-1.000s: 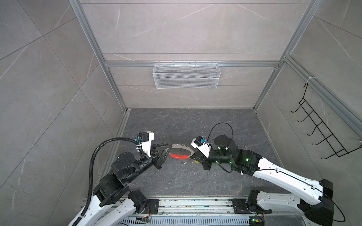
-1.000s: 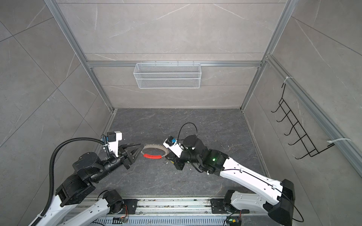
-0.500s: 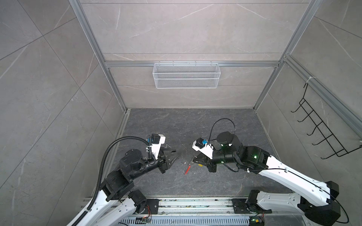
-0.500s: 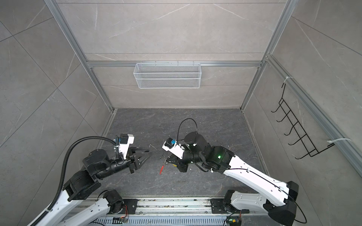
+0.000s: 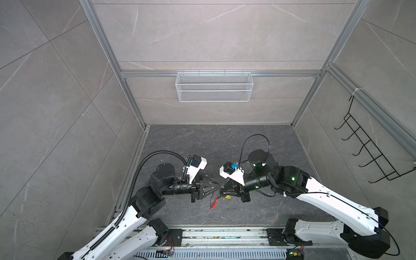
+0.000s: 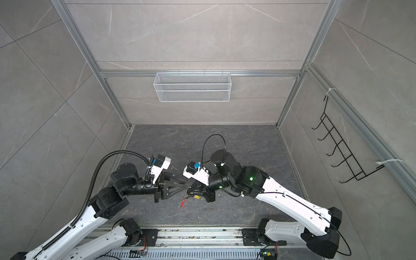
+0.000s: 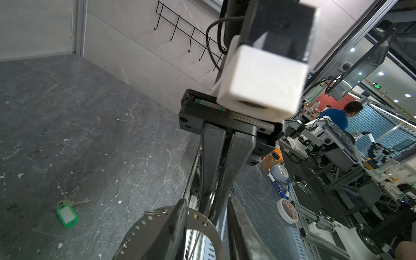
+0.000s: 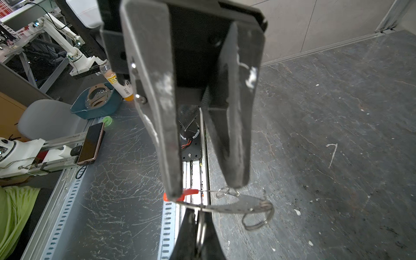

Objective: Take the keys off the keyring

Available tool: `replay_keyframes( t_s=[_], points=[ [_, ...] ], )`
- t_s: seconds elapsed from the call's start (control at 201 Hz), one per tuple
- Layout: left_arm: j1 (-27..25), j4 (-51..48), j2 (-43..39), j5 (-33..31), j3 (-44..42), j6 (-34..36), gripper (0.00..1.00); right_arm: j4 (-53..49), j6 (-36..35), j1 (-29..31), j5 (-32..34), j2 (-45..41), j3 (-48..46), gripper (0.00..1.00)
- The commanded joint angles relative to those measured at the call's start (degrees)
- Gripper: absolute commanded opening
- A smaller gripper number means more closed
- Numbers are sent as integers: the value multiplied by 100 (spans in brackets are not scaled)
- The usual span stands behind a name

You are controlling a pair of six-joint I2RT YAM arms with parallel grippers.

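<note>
Keyring (image 8: 227,208) held off the floor (image 7: 90,135) between two grippers, red sleeve (image 5: 213,203) dangling nearest.
Right gripper (image 8: 198,213) is pinched tight on the ring's metal band; left gripper (image 8: 204,189) meets it nose to nose, fingers spread either side of that grip. Yellow tag (image 5: 227,197) shows just beside the right fingers, attachment unclear. Farther back, green tag (image 7: 66,216) lies loose on the floor with a key (image 7: 77,202).
</note>
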Motion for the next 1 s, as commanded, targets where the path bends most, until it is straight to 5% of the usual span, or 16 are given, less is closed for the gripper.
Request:
replay_keyframes(
  t_s=[0.0,0.528,0.991],
  points=[
    [-20,-59,105,282,284,174,33,52,-68,31,-206,19,192,0],
    [-36,-287,183,522,378,286,29,160,0,25,30,-95,62,0],
    [-217,-473,429,548,501,445,12,224,71,24,199,-104,52,0]
  ],
)
